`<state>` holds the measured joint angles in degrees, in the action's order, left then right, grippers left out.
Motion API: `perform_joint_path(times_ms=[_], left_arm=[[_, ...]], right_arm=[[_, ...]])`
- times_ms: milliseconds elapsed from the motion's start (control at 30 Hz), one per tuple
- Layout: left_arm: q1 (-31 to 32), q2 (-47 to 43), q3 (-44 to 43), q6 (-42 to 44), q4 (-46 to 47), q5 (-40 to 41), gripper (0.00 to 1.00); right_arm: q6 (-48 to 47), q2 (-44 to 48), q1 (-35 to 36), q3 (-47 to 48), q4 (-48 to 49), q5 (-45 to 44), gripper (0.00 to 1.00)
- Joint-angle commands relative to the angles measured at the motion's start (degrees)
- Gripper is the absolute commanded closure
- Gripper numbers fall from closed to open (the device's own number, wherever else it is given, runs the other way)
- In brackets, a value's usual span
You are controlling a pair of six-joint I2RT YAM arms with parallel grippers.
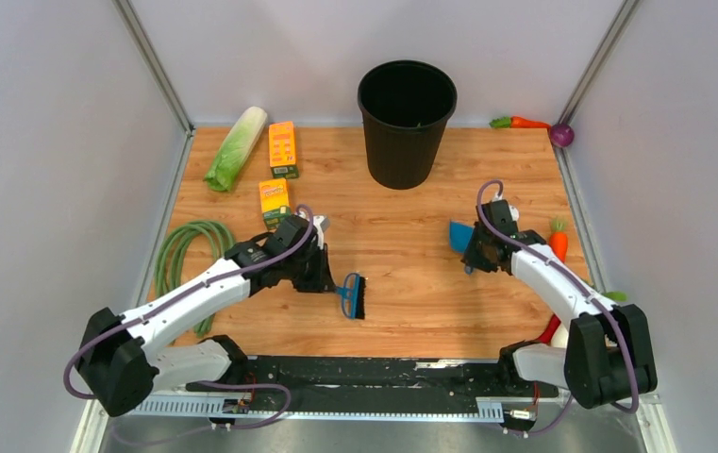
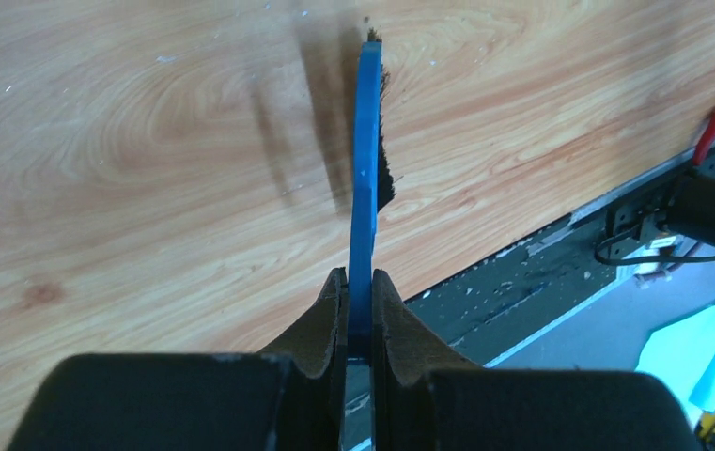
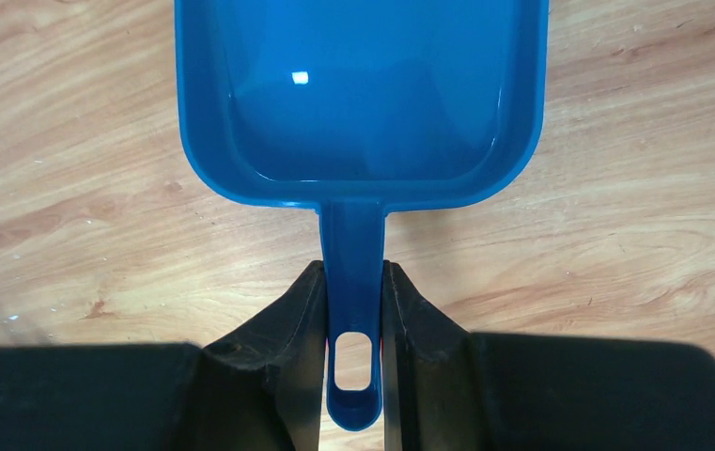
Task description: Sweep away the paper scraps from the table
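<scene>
At the far left of the counter (image 1: 402, 241) lay a coiled green hose (image 1: 188, 251). Behind it, near the back wall, a toy cabbage (image 1: 235, 148) lay beside an orange box (image 1: 282, 148), with a yellow box (image 1: 274, 200) just in front of that.

The left arm reached in from the near left corner. The left gripper (image 1: 328, 281) was clamped tight on the flat handle of a blue brush (image 1: 355, 296). In the left wrist view the left gripper (image 2: 360, 282) pinched the thin blue handle edge-on. The brush (image 2: 365, 169) pointed away over the wood, its black bristles showing on the right side and its shadow falling on the boards to the left.

A black bin (image 1: 406, 123) stood upright at the back centre.

Right of centre, the right gripper (image 1: 475, 251) held a blue dustpan (image 1: 459, 236). The right wrist view showed the right gripper (image 3: 353, 272) closed on both sides of the narrow handle, just above its hanging hole. The pan of the dustpan (image 3: 363, 103) was spread over the wood ahead. Whether its lip touched the counter could not be told.

Just beside the right arm lay a toy carrot (image 1: 559, 241). A second carrot (image 1: 525, 122) and a purple ball (image 1: 562, 135) sat in the back right corner.

The paper scraps could not be made out on the counter in any view. Only tiny pale flecks (image 2: 161, 58) showed on the wood.
</scene>
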<state>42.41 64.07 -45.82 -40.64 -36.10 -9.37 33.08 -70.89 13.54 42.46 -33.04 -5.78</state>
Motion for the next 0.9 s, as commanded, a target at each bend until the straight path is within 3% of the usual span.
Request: perform_joint_path(times_ms=[0,300,500,633,700,867], left_arm=[[-0.84,2.63,1.52,-1.28,8.84,-3.73,1.00],[-3.91,8.69,9.25,-4.97,18.25,-9.97,1.00],[-4.27,10.63,10.49,-6.20,19.05,-9.88,1.00],[-4.27,11.16,10.93,-6.20,19.84,-10.58,1.00],[-4.27,10.37,11.02,-6.12,19.93,-10.59,0.95],[-4.27,7.48,10.84,-6.20,18.70,-9.44,0.75]], right_arm=[[-0.21,-0.47,1.31,-2.11,3.85,-1.08,1.00],[3.13,-0.92,2.63,-8.88,5.97,4.90,1.00],[3.66,-4.16,2.72,-11.08,6.23,12.01,0.87],[3.48,-4.34,2.72,-11.17,6.23,12.29,0.80],[3.22,-3.82,2.63,-10.47,5.62,12.46,0.71],[3.39,-3.81,2.72,-9.15,3.86,13.16,0.62]])
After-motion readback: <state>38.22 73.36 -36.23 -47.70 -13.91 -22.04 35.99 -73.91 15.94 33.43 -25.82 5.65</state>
